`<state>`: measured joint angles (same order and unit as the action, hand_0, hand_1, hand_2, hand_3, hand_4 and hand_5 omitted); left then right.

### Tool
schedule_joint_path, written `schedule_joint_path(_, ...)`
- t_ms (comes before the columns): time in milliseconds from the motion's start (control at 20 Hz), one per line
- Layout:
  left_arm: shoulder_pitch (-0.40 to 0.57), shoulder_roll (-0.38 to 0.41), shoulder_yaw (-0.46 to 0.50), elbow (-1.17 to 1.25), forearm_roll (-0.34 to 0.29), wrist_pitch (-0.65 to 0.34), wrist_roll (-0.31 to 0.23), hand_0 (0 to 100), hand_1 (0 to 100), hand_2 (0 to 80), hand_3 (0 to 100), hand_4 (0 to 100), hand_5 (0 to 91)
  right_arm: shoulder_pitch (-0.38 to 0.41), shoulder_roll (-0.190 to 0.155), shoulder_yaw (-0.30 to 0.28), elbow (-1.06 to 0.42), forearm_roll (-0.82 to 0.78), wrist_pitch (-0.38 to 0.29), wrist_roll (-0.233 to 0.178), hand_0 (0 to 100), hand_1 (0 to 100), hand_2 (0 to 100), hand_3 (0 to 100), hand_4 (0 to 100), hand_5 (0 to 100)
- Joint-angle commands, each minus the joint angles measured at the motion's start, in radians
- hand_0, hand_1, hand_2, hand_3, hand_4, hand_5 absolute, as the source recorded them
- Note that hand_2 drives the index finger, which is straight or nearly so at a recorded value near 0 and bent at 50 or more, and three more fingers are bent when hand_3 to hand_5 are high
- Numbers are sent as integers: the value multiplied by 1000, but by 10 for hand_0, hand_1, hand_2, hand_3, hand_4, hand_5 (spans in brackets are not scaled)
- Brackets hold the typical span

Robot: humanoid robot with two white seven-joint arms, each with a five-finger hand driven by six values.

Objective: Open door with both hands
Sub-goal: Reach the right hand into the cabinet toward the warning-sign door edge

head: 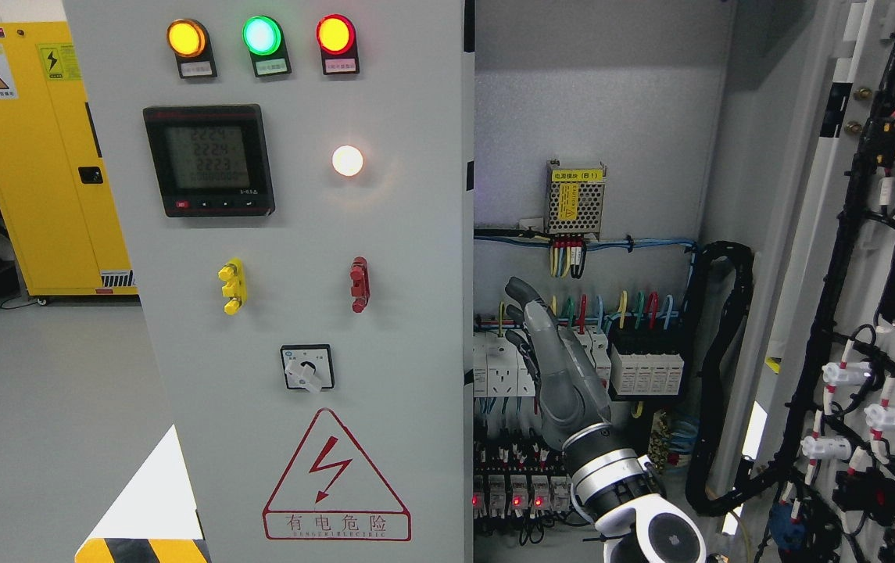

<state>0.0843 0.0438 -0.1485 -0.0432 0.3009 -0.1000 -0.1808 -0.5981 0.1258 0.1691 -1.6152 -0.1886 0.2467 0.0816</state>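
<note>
The grey cabinet's left door (298, 258) stands shut, with four lit lamps, a meter (209, 160) and a rotary switch (307, 367) on it. The right door (877, 328) is swung wide open at the picture's right, and its wired inner side faces me. My right hand (529, 317) rises from the bottom edge into the opening, just right of the left door's edge (467, 328). Its fingers (545, 324) are stretched upward and hold nothing. It hangs in front of the breakers. My left hand does not show.
Inside the cabinet are a power supply (575, 199), coloured wires, sockets (494, 367), breakers (646, 367) and a thick black cable conduit (709, 375). A yellow safety cabinet (33, 156) stands on the floor at the far left.
</note>
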Motion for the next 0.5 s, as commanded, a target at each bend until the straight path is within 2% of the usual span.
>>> schedule_joint_path(0, 0, -2, 0, 0, 0, 0, 0, 348, 195, 0, 0, 0, 0, -45, 2, -17, 104, -34, 3, 24, 215, 103, 0, 0, 0, 0)
schedule_joint_path(200, 0, -4, 0, -1, 0, 0, 0, 349, 195, 0, 0, 0, 0, -48, 2, -17, 106, -34, 3, 38, 215, 103, 0, 0, 0, 0)
schedule_joint_path(350, 0, -2, 0, -1, 0, 0, 0, 349, 195, 0, 0, 0, 0, -68, 2, -17, 123, -61, 3, 79, 215, 104, 0, 0, 0, 0)
schedule_joint_path(451, 0, -2, 0, -1, 0, 0, 0, 350, 195, 0, 0, 0, 0, -78, 2, -29, 130, -69, 5, 83, 215, 104, 0, 0, 0, 0)
